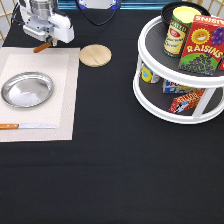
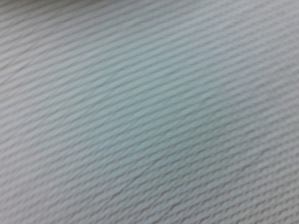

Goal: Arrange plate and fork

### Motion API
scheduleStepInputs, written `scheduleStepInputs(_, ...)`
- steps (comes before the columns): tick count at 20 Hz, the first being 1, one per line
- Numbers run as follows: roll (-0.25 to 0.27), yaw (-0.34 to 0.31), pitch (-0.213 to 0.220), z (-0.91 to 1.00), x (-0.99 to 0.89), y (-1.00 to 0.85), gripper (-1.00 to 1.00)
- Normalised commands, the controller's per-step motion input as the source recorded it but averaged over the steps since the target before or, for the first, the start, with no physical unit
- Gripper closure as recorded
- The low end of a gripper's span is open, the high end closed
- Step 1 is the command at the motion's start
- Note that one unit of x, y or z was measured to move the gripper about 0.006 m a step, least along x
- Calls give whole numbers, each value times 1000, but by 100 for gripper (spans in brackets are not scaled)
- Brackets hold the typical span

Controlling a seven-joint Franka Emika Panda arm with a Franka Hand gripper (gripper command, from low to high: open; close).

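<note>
While the arm hung low at the exterior view's top left, the scene read as follows.

Plate: plate [image 1: 27,89] lay flat on the placemat [image 1: 67,95], toward the mat's left side; looked already placed.

Fork: only a brown handle [image 1: 42,47] showed, poking out from under the gripper at the mat's top edge; tines hidden, so identity was a judgement.

Gripper: gripper [image 1: 48,39] sat right over that handle, at or touching it; grasping it, jaws closed on the handle.

Knife: knife [image 1: 27,126] lay along the mat's bottom edge, below the plate, handle at the left.

Disc: wooden disc [image 1: 95,55] sat on the black worktop [image 1: 110,170] just off the mat's top right corner.

Wrist view: nothing but mat weave [image 2: 149,112], seen from very close.

Progress: plate seemed done; fork not beside the plate, so that part remained.

Rack: two-tier rack [image 1: 150,90] of groceries stood well apart at the right, not involved.
</note>
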Motion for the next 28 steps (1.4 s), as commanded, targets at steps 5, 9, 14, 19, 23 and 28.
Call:
scheduleStepInputs(5,30,-350,-47,-71,0,0,100)
scheduleStepInputs(9,40,-321,-28,-22,0,-31,100)
scheduleStepInputs(14,33,-179,-7,37,63,-379,100)
scheduleStepInputs(19,64,-62,-10,67,164,-654,100)
scheduleStepInputs(23,65,-88,-5,56,209,-558,100)
scheduleStepInputs(28,79,-132,0,45,337,-357,100)
